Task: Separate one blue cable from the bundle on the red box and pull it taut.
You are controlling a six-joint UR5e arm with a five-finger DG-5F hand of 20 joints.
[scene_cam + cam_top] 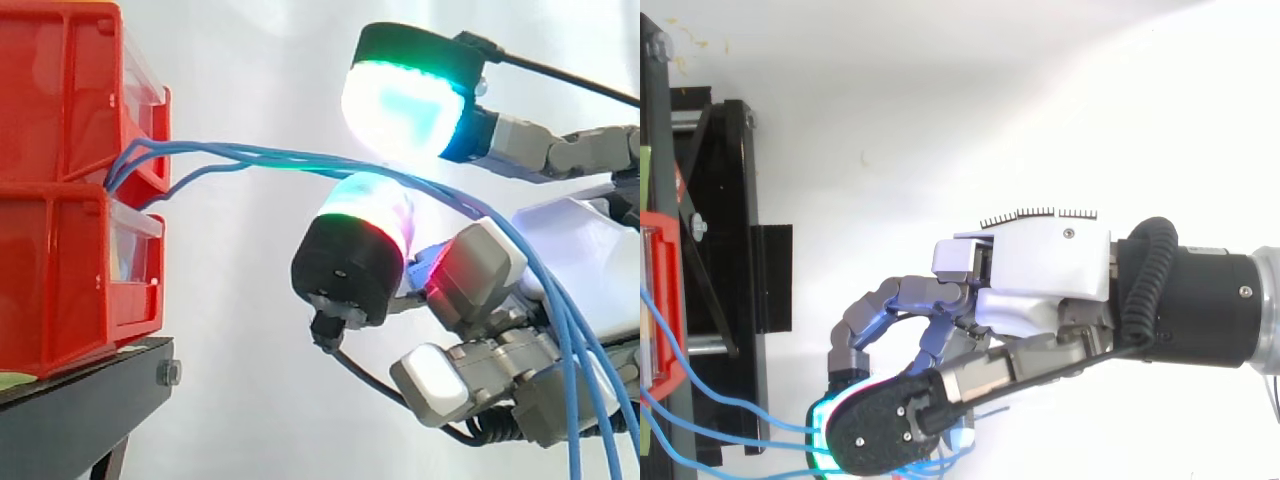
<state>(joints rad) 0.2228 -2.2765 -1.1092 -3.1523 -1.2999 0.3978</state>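
The blue cables [300,158] run as a bundle between two pads, a green and cyan one [400,105] above and a red and white one [375,215] below, and lie across the lower one. Behind the pads they bend down past the palm. The hand [1040,270] has its fingers curled in but holds none of them. Beyond the fingertips the cables reach the stacked red boxes [60,200], entering where the two meet. The boxes sit on a black stand [80,400].

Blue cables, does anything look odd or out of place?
Several blue cables run from the red bins and drape slack over the hand; none is taut.
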